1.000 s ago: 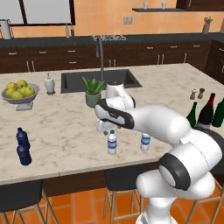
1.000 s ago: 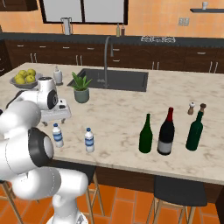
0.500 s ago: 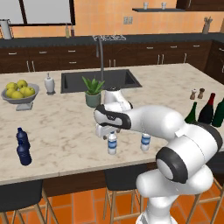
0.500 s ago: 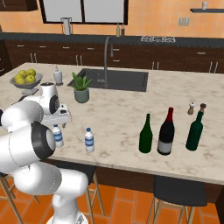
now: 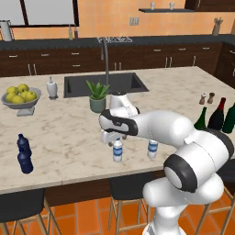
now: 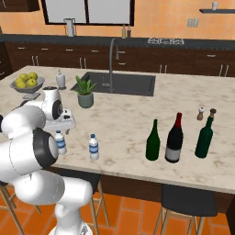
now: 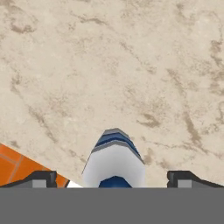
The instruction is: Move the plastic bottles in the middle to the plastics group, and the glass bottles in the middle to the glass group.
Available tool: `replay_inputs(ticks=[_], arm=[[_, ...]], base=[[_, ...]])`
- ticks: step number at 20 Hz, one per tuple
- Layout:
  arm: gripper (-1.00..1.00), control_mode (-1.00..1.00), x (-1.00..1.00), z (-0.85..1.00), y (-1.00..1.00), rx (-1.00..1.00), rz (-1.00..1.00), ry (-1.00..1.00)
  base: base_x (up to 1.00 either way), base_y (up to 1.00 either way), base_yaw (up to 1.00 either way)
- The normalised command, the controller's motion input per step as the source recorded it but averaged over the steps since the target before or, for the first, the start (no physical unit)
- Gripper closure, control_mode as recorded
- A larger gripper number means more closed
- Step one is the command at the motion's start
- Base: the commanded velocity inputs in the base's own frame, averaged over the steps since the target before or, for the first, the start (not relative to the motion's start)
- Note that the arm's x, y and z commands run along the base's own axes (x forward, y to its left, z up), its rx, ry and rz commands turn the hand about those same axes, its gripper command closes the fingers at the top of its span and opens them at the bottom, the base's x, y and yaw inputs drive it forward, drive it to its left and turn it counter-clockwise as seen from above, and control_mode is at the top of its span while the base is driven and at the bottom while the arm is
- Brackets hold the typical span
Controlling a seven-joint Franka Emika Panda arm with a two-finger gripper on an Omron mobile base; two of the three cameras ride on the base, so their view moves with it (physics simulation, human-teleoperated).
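The gripper [image 7: 112,179] has come down over the nearer clear water bottle [image 5: 118,150] at the worktop's [image 5: 69,137] front edge, jaws fully spread either side of its blue cap, gripping nothing, so a grasp looks imminent. The second water bottle [image 5: 153,148] stands just at 3 o'clock of it. The navy bottles [image 5: 23,153] wait far at 9 o'clock; the green wine bottle [image 6: 153,141] at 3 o'clock. Beyond, a bowl [image 5: 20,103] holds fruit [image 5: 20,95], a pot [image 5: 97,105] a plant [image 5: 97,89]
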Motion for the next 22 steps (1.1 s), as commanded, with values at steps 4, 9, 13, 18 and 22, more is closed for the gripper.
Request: replay_inputs(ticks=[4, 9, 13, 18, 22], arm=[[-1.0, -1.0, 0.0, -0.01, 0.0, 0.0, 0.0, 0.0], [-1.0, -1.0, 0.0, -0.13, 0.01, 0.0, 0.0, 0.0], [-1.0, -1.0, 0.0, -0.07, 0.0, 0.0, 0.0, 0.0], [1.0, -1.0, 0.0, 0.0, 0.0, 0.0, 0.0, 0.0], [1.0, -1.0, -0.01, 0.0, 0.0, 0.0, 0.0, 0.0]], base=[[0.0, 0.0, 0.0], [0.0, 0.0, 0.0], [0.0, 0.0, 0.0], [0.0, 0.0, 0.0], [0.0, 0.0, 0.0]])
